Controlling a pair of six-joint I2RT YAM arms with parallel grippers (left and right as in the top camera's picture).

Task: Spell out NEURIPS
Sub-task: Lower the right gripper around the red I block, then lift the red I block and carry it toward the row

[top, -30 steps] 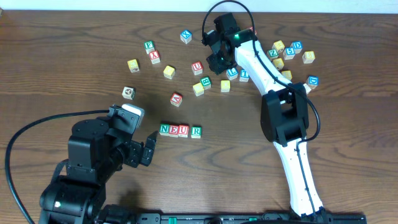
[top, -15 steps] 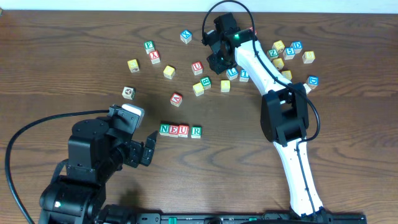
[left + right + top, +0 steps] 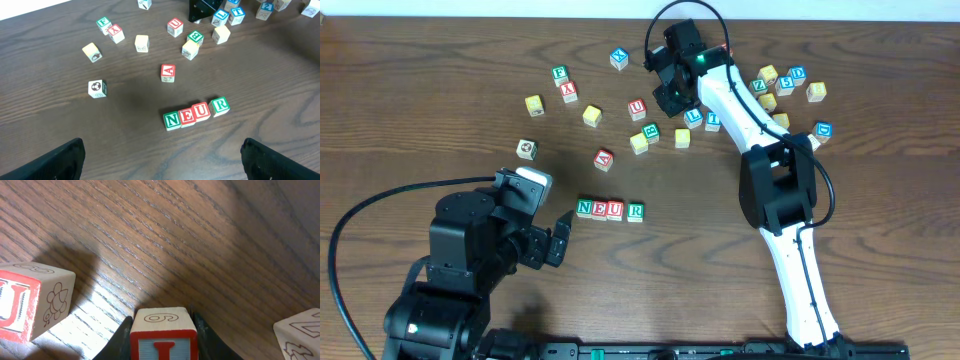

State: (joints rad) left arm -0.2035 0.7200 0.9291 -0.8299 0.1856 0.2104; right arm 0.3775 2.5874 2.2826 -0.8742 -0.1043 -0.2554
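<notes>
R gripper (image 3: 162, 342) is closed on the I cube (image 3: 162, 327). Both fingers (image 3: 117, 344) press on its sides (the letter is cut by the picture edge, only a red upright stroke shows; the top face carries a 6 or a 9). Whether the cube rests on the wooden table (image 3: 210, 240) I cannot tell. Just left of these fingers stands a spare U cube (image 3: 22, 305) w/ red letter, not touching them. To the right, a corner of a pale cube (image 3: 302, 330) comes in, also apart.

L gripper (image 3: 162, 147) is wide open and holds nothing; its two dark fingertips show at the bottom corners of its wrist view. Directly ahead of it, between the two fingers, lies the row: N cube (image 3: 172, 120), E cube (image 3: 187, 116), row U cube (image 3: 201, 111), R cube (image 3: 220, 105). N, E and U touch side by side; R is just beside U, a bit turned. Further ahead is a red A cube (image 3: 168, 72), and to the front-left a cube w/ a round drawing (image 3: 97, 88). Other loose cubes are scattered far ahead of L gripper, near R gripper.
</notes>
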